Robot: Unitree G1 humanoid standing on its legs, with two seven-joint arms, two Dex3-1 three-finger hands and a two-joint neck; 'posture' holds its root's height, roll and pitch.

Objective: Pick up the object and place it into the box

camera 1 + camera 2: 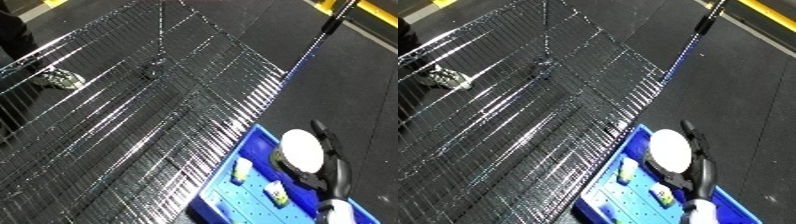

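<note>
At the lower right, the right hand (330,150) is reaching over the blue bin (233,200), its black fingers (325,134) curling round a white, round object (302,148) and gripping it from the right side. The object is hanging just above the bin's far end, over its interior rather than outside it. Inside the bin, two small pale yellow-green items (242,171) are lying on the perforated blue floor, one near the left wall and the other (277,192) nearer the middle, both apart from the held object. The left hand is not showing in either view.

Beyond the bin, a silver wire shelf (133,115) is stretching away to the upper left, its bars glinting. Farther still, dark floor (355,80) is running to the right, with a yellow line (771,12) crossing the top corner.
</note>
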